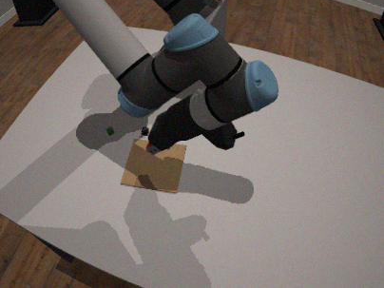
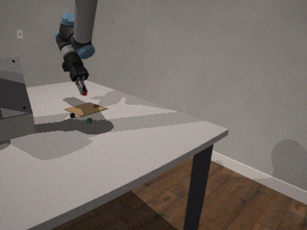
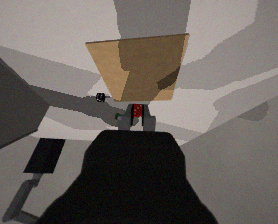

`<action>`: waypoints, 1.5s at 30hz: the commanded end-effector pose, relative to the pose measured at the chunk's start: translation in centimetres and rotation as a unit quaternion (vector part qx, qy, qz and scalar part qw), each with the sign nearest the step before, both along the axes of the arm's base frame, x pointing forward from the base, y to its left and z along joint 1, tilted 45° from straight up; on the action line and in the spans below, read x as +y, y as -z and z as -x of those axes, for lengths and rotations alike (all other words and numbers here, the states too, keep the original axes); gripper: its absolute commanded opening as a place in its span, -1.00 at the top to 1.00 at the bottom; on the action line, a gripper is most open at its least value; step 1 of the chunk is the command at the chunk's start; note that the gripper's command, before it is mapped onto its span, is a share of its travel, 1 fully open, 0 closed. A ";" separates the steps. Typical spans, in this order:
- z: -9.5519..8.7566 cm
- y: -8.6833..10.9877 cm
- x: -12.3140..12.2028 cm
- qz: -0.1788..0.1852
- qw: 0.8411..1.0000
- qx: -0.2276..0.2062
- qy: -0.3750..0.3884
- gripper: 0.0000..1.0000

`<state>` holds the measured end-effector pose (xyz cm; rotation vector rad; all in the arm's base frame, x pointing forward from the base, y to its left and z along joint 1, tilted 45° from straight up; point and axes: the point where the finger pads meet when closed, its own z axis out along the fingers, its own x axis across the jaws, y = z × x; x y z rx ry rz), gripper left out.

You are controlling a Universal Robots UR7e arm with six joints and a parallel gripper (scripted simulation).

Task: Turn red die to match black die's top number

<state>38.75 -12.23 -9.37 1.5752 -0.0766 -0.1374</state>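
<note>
My gripper (image 1: 151,147) (image 2: 83,92) (image 3: 137,110) is shut on the red die (image 1: 148,145) (image 2: 84,93) (image 3: 137,112) and holds it in the air above the tan mat (image 1: 163,180) (image 2: 76,109) (image 3: 102,57). Spots show on the die's red face in the wrist view, but the number is too small to read surely. The black die (image 1: 144,131) (image 2: 72,115) (image 3: 100,97) lies on the table just outside the mat. The green die (image 1: 110,131) (image 2: 89,121) (image 3: 117,116) lies on the table farther from the mat. Their top numbers are too small to read.
The pale table (image 1: 304,170) (image 2: 152,147) extends around the mat, with arm shadows across it. A grey panel (image 2: 11,86) stands beside the dice area in the exterior view. The arm hangs over the table behind the mat in the top view.
</note>
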 end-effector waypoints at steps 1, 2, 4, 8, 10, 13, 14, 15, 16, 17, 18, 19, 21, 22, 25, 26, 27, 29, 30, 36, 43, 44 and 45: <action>-0.1 -0.7 0.7 0.002 1.000 0.000 0.000 0.32; -0.1 -0.7 0.7 0.002 1.000 0.000 0.000 0.32; -0.1 -0.7 0.7 0.002 1.000 0.000 0.000 0.32; -0.1 -0.7 0.7 0.002 1.000 0.000 0.000 0.32; -0.1 -0.7 0.7 0.002 1.000 0.000 0.000 0.32; -0.1 -0.7 0.7 0.002 1.000 0.000 0.000 0.32; -0.1 -0.7 0.7 0.002 1.000 0.000 0.000 0.32; -0.1 -0.7 0.7 0.002 1.000 0.000 0.000 0.32; -0.1 -0.7 0.7 0.001 1.000 0.000 0.000 0.32; -0.1 -0.7 0.7 0.001 1.000 0.000 0.000 0.32; -0.1 -0.7 0.7 0.001 1.000 0.000 0.000 0.32; -0.1 -0.7 0.7 0.001 1.000 0.000 0.000 0.32; -0.1 -0.7 0.7 0.001 1.000 0.000 0.000 0.32; -0.1 -0.7 0.7 0.001 1.000 0.000 0.001 0.32; -0.1 -0.6 0.7 0.000 1.000 0.000 0.001 0.32; -0.1 -0.6 0.7 0.000 1.000 0.000 0.002 0.32; -0.1 -0.6 0.7 -0.001 1.000 0.000 0.002 0.32; -0.1 -0.6 0.7 -0.001 1.000 0.000 0.003 0.32; -0.1 -0.6 0.7 -0.002 1.000 0.000 0.003 0.32; 0.0 -0.5 0.7 -0.006 1.000 -0.001 0.006 0.32; 0.1 -0.3 0.6 -0.012 1.000 -0.002 0.010 0.32; 0.1 -0.3 0.6 -0.014 1.000 -0.002 0.011 0.32; 0.1 -0.2 0.6 -0.015 1.000 -0.002 0.011 0.32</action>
